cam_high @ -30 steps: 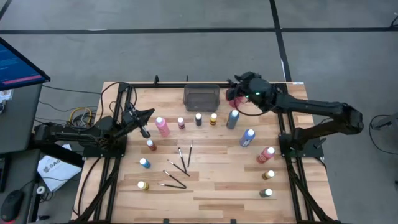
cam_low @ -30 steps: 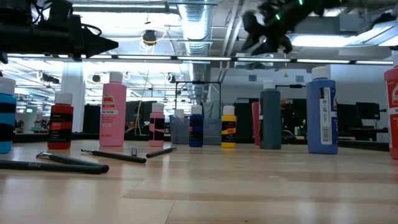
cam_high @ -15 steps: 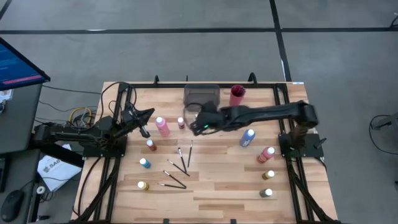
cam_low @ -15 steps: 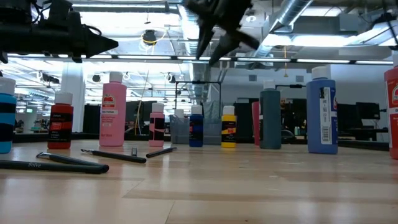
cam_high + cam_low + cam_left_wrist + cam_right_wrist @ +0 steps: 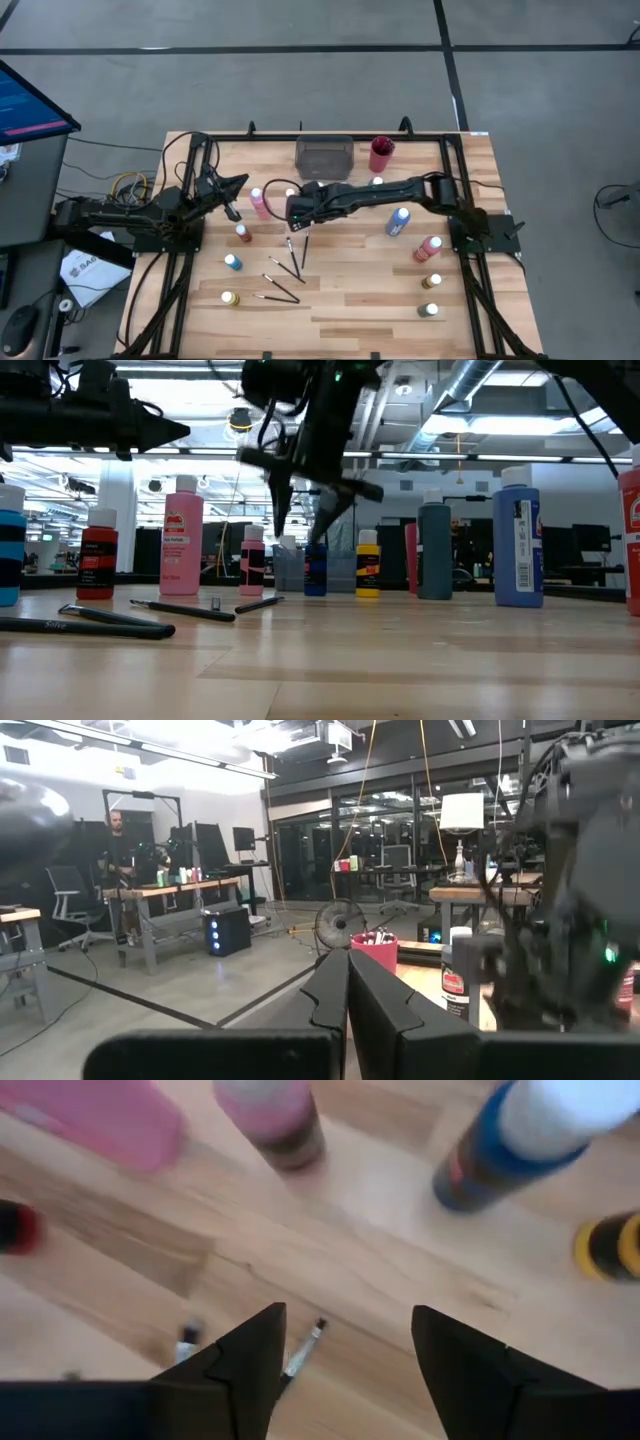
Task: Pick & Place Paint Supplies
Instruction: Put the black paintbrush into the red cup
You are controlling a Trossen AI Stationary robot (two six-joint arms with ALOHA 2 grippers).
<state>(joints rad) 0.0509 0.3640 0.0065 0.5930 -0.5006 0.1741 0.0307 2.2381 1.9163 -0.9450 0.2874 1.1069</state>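
Note:
Several thin dark-handled brushes lie flat on the wood near the table's middle. Small paint bottles stand around them, among them a tall pink one, a blue one and a red one. My right gripper hangs open above the far ends of two brushes, fingers pointing down. In the right wrist view a brush tip shows between the open fingers, untouched. My left gripper hovers shut and empty at the table's left, beside the tall pink bottle.
A grey tray and a red cup stand at the far edge. More bottles stand by the right edge and the near left. Small pink, blue and yellow bottles stand just beyond the right gripper.
My right arm has swept from the red cup at the far right toward the table's left and near side, and has come down over the brushes at the middle. The left arm has kept still. Bottles and brushes stand as before.

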